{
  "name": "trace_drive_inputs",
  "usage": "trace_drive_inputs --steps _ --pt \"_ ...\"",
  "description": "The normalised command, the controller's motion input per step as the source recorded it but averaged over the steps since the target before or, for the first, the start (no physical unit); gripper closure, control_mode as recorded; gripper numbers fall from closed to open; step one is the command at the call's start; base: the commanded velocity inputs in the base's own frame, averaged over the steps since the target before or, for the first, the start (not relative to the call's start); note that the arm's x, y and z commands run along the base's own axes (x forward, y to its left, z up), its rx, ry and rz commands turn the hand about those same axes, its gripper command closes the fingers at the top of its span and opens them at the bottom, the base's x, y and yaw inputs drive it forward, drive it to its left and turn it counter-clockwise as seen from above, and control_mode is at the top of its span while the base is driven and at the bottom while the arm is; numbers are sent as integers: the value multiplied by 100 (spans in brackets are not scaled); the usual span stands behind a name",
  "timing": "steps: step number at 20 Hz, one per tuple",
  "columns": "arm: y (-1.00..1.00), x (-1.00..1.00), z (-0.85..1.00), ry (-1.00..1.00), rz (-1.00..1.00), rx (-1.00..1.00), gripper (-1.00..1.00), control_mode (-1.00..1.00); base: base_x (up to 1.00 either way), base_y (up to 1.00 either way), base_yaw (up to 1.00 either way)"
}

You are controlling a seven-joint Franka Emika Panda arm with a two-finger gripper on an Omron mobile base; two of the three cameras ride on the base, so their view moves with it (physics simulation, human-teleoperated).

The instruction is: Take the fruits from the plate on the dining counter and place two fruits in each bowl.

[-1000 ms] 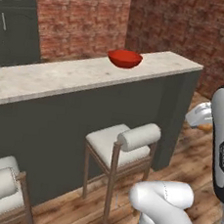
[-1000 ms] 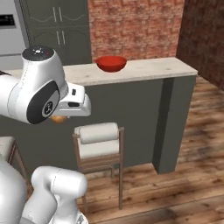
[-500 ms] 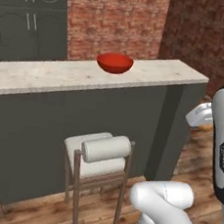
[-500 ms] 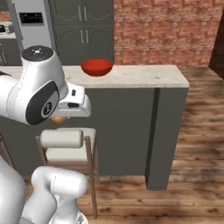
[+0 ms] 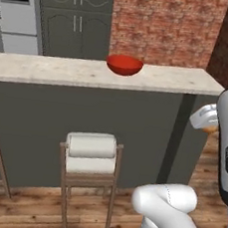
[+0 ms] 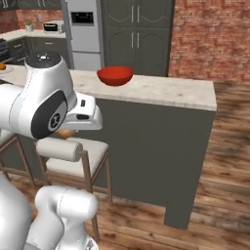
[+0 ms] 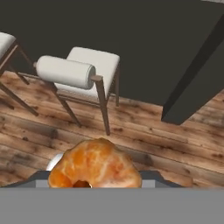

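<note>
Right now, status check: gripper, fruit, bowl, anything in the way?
Gripper shut on orange fruit, held low over the wood floor. Red bowl waits on the counter. Stool stands below the counter front.

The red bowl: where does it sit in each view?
Left base view: red bowl top centre, on the dining counter.
Right base view: upper centre-left, on the same counter.
Hand view: not in it.
Shared landmark: the white-cushioned stool before the counter.

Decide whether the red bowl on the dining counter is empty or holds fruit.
Cannot tell. The red bowl sits upright on the dining counter, but both base views hide its inside.
</note>
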Motion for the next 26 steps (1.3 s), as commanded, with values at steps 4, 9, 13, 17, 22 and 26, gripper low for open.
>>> trace_drive_inputs --steps 4,9,13,17,22,26 --pt "0 0 0 0 0 0 100 100 41 -34 25" --pt "0 0 0 0 0 0 100 100 53 -12 16" --pt "0 0 0 0 0 0 100 100 63 -10 1" --pt "0 0 0 0 0 0 100 100 2 -61 14" --pt "0 0 0 0 0 0 100 100 29 -75 24" --pt "0 0 0 0 0 0 100 100 54 -45 26"
